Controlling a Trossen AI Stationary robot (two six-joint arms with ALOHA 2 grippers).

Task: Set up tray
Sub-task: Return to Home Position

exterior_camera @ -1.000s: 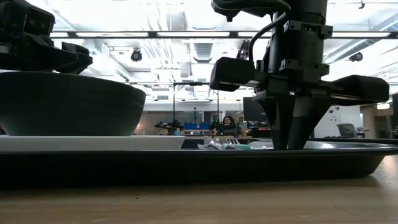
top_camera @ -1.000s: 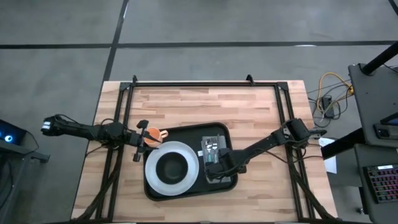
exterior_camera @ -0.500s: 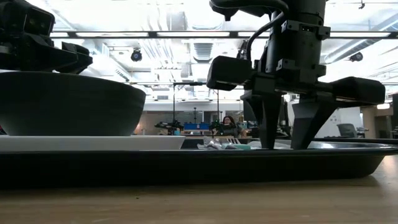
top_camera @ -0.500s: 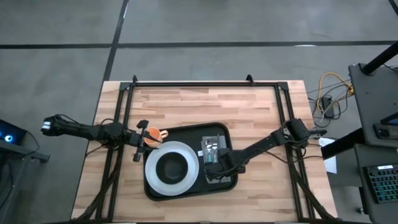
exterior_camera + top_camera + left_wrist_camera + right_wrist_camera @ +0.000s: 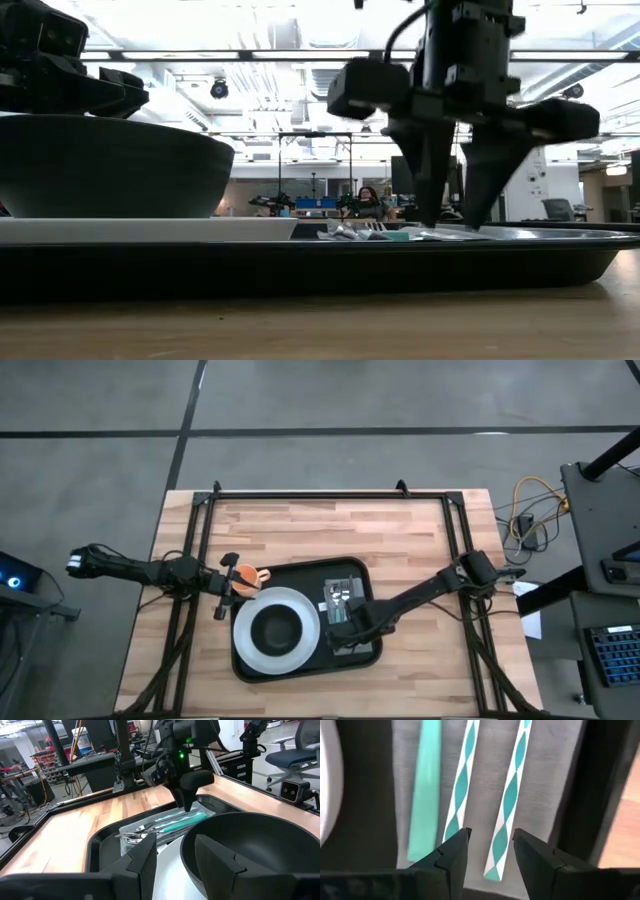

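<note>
tray [image 5: 300, 566]: large, black, rectangular plastic, rounded corners, raised rim. lies flat on the light wooden plank tabletop [image 5: 300, 525], toward its near edge, between the two arms. shows edge-on in the low view [image 5: 300, 268].

round white plate [image 5: 243, 618]: in the tray's left part.

black round bowl [image 5: 278, 628]: upright on the middle of the plate; nothing seen inside it.

flat grey rectangular napkin [image 5: 547, 780]: in the tray's right part, just beside the plate.

plain green cutlery handle [image 5: 424, 795]: on the napkin, on the side toward the plate.

first green-and-white spiral-patterned handle [image 5: 462, 785]: on the napkin, the middle of the three.

second green-and-white spiral-patterned handle [image 5: 512, 790]: on the napkin, farthest from the plate. all three handles lie side by side, roughly parallel, none touching another; which piece is which cannot be told from the handles.

right tool [image 5: 338, 630]: over the near part of the napkin, fingers part open, gripping nothing. in the low view [image 5: 452, 215] its tips hang just above the cutlery.

left tool [image 5: 236, 586]: at the tray's far left corner, beside the plate, fingers spread and empty [image 5: 175, 845], facing across the bowl toward the right arm.

small orange cup: at the left tool.

person [image 5: 366, 200]: far off in the room behind the tabletop.
</note>
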